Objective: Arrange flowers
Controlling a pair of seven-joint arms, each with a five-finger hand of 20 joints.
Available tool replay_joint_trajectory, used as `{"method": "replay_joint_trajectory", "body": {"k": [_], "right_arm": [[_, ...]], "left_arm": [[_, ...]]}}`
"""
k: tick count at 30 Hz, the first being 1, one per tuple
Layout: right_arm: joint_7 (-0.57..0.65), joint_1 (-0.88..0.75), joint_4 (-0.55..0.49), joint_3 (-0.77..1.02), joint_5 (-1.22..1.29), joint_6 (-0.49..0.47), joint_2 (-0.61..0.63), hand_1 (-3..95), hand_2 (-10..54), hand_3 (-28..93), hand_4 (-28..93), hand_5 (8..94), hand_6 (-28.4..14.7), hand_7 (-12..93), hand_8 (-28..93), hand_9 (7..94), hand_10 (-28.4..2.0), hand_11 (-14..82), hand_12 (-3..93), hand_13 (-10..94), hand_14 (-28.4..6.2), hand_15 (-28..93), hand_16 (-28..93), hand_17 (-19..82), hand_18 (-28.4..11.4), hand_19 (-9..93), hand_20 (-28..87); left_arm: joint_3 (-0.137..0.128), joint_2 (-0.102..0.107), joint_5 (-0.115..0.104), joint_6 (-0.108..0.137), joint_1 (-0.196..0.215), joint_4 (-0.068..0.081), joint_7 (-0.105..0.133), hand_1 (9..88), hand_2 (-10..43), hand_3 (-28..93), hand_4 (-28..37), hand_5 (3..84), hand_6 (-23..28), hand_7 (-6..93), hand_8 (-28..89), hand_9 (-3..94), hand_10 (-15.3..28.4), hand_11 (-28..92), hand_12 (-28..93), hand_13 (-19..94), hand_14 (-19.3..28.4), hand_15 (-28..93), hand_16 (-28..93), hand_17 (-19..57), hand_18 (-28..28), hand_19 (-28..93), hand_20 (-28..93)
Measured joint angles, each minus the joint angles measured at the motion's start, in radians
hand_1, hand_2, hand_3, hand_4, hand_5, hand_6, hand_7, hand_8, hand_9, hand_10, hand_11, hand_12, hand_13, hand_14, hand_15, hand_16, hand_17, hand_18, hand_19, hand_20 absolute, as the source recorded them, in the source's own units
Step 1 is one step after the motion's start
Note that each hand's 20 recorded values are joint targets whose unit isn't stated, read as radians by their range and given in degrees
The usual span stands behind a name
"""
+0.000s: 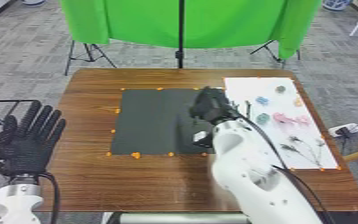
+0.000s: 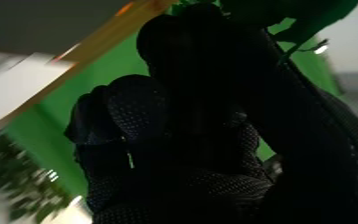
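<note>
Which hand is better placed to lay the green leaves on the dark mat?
Right, I'd judge. The right hand holds the leaves and is over the dark mat, near its right side. The left hand is open by the table's left edge, farther from the leaves.

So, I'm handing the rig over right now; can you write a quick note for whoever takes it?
Left hand: open, off the table's left side.
Right hand: over the right part of the dark mat, pinching a green leafy sprig.
White sheet: blue flower, orange flower, pink flowers, two green pieces and dark twigs.
Done: sprig picked up; I can't make out any flower laid on the mat, though the right arm hides part of it.
Left: probably set the sprig down on the mat, then add the pieces from the sheet.
</note>
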Motion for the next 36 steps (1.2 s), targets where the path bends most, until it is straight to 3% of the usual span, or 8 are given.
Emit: {"method": "replay_joint_trajectory", "body": {"k": [8, 17, 20, 24, 26, 28, 36], "right_arm": [[0.04, 0.138, 0.15, -0.144, -0.023, -0.067, -0.134, 52.6, -9.5, 80, -23, 84.8, -3.3, 30, 18, 85.7, -13.4, 29.0, 49.5, 70, -15.8, 75, 31, 39, -27.2, 93, 43], [0.103, 0.108, 0.205, -0.192, -0.078, -0.085, -0.213, 50.4, -9.5, 80, -23, 80.1, -4.1, 35, 15, 81.8, -14.2, 32.0, 48.6, 68, -16.2, 76, 30, 38, -27.3, 93, 45], [0.101, 0.083, 0.228, -0.192, -0.095, -0.091, -0.237, 49.1, -9.5, 79, -25, 78.0, -4.7, 35, 12, 79.5, -15.1, 35.8, 44.1, 67, -16.4, 77, 29, 38, -27.3, 93, 45], [0.093, 0.061, 0.251, -0.192, -0.101, -0.094, -0.264, 43.6, -9.5, 82, -27, 74.6, -5.3, 25, 2, 76.6, -16.9, 37.7, 34.3, 66, -16.5, 77, 29, 38, -27.0, 93, 45], [0.088, 0.056, 0.258, -0.192, -0.102, -0.092, -0.272, 40.5, -9.5, 84, -28, 72.8, -5.0, 21, -11, 75.5, -17.4, 40.4, 30.5, 66, -16.6, 77, 28, 37, -26.9, 93, 45], [0.087, 0.054, 0.261, -0.194, -0.103, -0.084, -0.276, 38.6, -9.5, 85, -28, 71.5, -5.4, 19, -12, 74.2, -18.1, 43.0, 26.2, 65, -16.9, 77, 28, 37, -26.9, 93, 46], [0.055, 0.05, 0.247, -0.192, -0.113, -0.058, -0.265, 33.9, -9.5, 83, -27, 64.3, -6.9, 16, -12, 70.6, -19.2, 44.9, 25.8, 64, -17.4, 78, 28, 37, -26.9, 93, 46]], "left_arm": [[0.028, 0.034, -0.003, 0.0, -0.018, 0.013, 0.015, 22.9, 14.4, 75, -28.3, 40.1, 7.7, 5.7, -8, 32.2, 12.7, 12, 6, 22, 11.4, 17, -7, -6.9, 10.7, 26, 8], [0.06, 0.058, -0.003, 0.001, -0.065, 0.027, 0.004, 23.3, 14.2, 75, -28.3, 40.2, 7.8, 5.7, -8, 32.3, 12.7, 12, 6, 23, 11.5, 17, -7, -6.9, 10.7, 26, 9], [0.074, 0.06, -0.003, 0.0, -0.089, 0.038, -0.002, 23.4, 14.0, 75, -28.3, 40.3, 7.8, 5.8, -8, 32.4, 12.7, 12, 6, 23, 11.6, 17, -7, -6.9, 10.7, 26, 9], [0.087, 0.06, -0.003, -0.001, -0.112, 0.048, -0.007, 23.8, 13.9, 75, -28.3, 40.3, 7.8, 5.8, -8, 32.4, 12.7, 12, 6, 23, 11.6, 17, -7, -6.9, 10.7, 26, 9], [0.09, 0.06, -0.004, -0.001, -0.118, 0.049, -0.009, 23.8, 13.9, 75, -28.3, 40.3, 7.8, 5.8, -8, 32.4, 12.8, 12, 6, 23, 11.6, 18, -7, -6.9, 10.7, 26, 9], [0.091, 0.06, -0.004, -0.002, -0.119, 0.049, -0.01, 23.8, 13.9, 75, -28.3, 40.4, 7.9, 5.8, -8, 32.4, 12.7, 12, 6, 23, 11.7, 18, -7, -6.8, 10.7, 26, 9], [0.082, 0.057, -0.006, -0.008, -0.105, 0.047, -0.003, 22.8, 14.3, 75, -28.3, 40.4, 7.9, 5.7, -8, 32.5, 12.7, 12, 6, 23, 11.8, 18, -7, -6.8, 10.7, 26, 9]]}}
